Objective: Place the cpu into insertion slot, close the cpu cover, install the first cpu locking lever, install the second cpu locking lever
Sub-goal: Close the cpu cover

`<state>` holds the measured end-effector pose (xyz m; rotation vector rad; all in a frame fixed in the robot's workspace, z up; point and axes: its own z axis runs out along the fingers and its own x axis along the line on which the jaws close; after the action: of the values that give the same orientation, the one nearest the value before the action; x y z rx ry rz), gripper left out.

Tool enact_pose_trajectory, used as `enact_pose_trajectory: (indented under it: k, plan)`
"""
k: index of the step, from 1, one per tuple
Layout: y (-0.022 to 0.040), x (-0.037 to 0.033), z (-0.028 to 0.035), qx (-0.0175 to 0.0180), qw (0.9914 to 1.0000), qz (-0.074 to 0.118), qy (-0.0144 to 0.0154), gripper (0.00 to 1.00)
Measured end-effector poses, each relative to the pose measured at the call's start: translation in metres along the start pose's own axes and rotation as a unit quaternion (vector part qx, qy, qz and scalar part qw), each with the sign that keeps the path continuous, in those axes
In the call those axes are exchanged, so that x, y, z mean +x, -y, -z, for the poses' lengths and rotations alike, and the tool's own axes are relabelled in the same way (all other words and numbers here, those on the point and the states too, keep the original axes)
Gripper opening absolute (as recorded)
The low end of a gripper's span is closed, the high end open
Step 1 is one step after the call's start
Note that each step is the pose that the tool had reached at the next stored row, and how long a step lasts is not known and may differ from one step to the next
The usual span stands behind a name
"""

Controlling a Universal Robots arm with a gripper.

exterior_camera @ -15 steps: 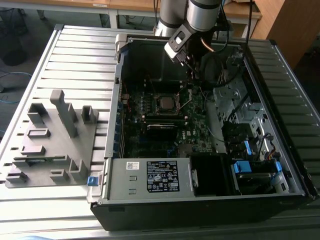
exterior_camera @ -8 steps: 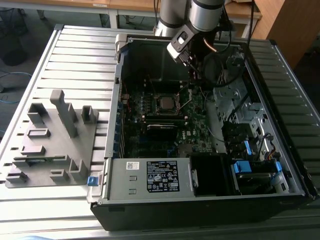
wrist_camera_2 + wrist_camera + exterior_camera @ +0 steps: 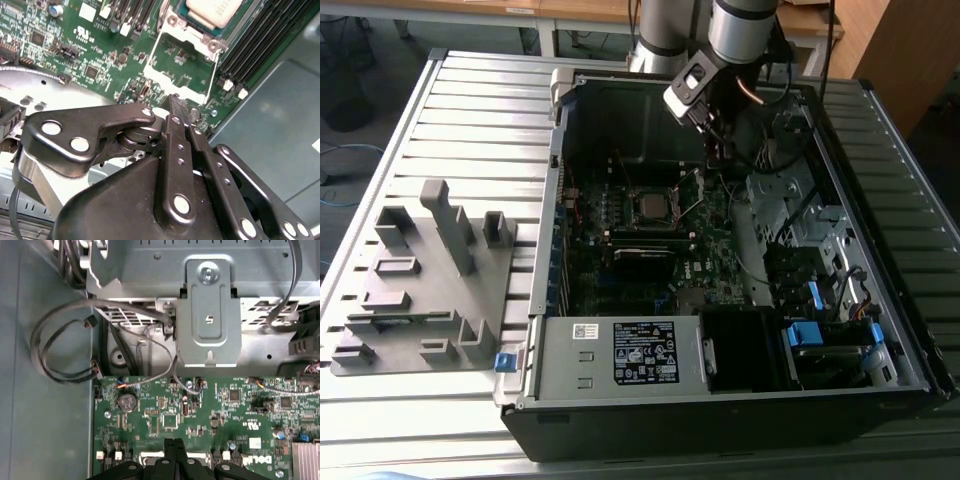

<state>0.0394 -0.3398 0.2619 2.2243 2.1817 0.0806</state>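
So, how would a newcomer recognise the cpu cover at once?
Look into the open computer case at the green board. Near its middle sits the square cpu. The cpu cover is the thin silvery frame swung open beside it, its middle cut out.

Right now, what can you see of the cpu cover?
The cpu cover is a thin silvery metal frame with a cut-out middle, and the green board shows through it. It is open, hinged beside the cpu, whose pale face lies bare. In the exterior view it stands tilted on the exterior view's right of the cpu. The shut gripper has its tips at the cover's free edge. I cannot tell whether they touch.
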Motion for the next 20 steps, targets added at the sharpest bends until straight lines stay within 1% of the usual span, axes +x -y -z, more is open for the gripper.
enact_pose_trajectory:
  k: [5, 8, 16, 18, 20]
  plan:
    - [-0.0087, 0.0002, -0.0009, 0.0000, 1.00000, 0.000, 0.0000, 0.11]
    - [-0.0109, 0.0002, -0.0031, 0.0000, 1.00000, 0.000, 0.0000, 0.11]
    - [-0.0110, -0.0001, -0.0166, 0.0000, 1.00000, 0.000, 0.0000, 0.11]
    - [-0.0110, -0.0001, -0.0180, 0.0000, 1.00000, -0.001, 0.0000, 0.11]
    - [-0.0110, -0.0001, -0.0180, 0.0001, 1.00000, -0.001, 0.0001, 0.11]
